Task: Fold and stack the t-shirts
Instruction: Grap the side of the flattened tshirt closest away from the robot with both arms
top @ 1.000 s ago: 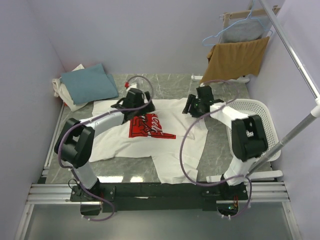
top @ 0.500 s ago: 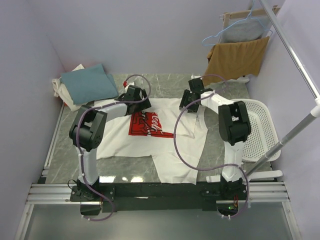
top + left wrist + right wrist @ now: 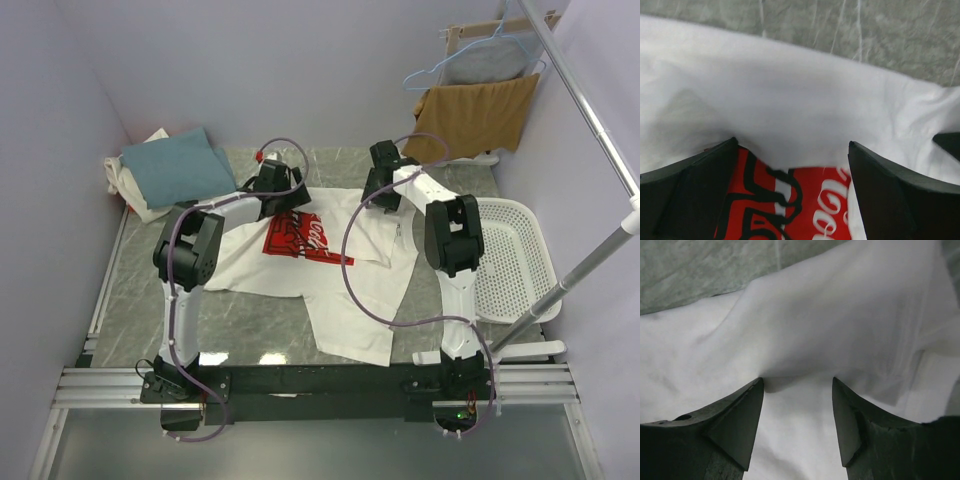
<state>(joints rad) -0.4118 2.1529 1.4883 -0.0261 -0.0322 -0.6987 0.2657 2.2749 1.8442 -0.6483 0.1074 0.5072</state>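
The white t-shirt [image 3: 300,280] with the red chest print [image 3: 297,238] lies spread on the grey marble table. My left gripper [image 3: 278,192] is at the shirt's far edge, just beyond the print. Its jaws stand wide open over the cloth [image 3: 792,145], where a white fold covers the top of the print [image 3: 790,200]. My right gripper [image 3: 380,196] is at the far right edge, jaws open over a raised fold of white cloth [image 3: 797,382]. The folded teal-blue shirt [image 3: 175,165] lies on the off-white one [image 3: 125,188] at the back left.
A white plastic basket [image 3: 520,265] stands at the right. A tan-brown cloth [image 3: 470,115] hangs on a rack at the back right, with a grey garment [image 3: 480,62] on a blue hanger above it. A metal pole [image 3: 590,120] slants along the right side.
Both arms have stretched away from me to the shirt's far edge. The shirt's far part and print have shifted a little towards the back.
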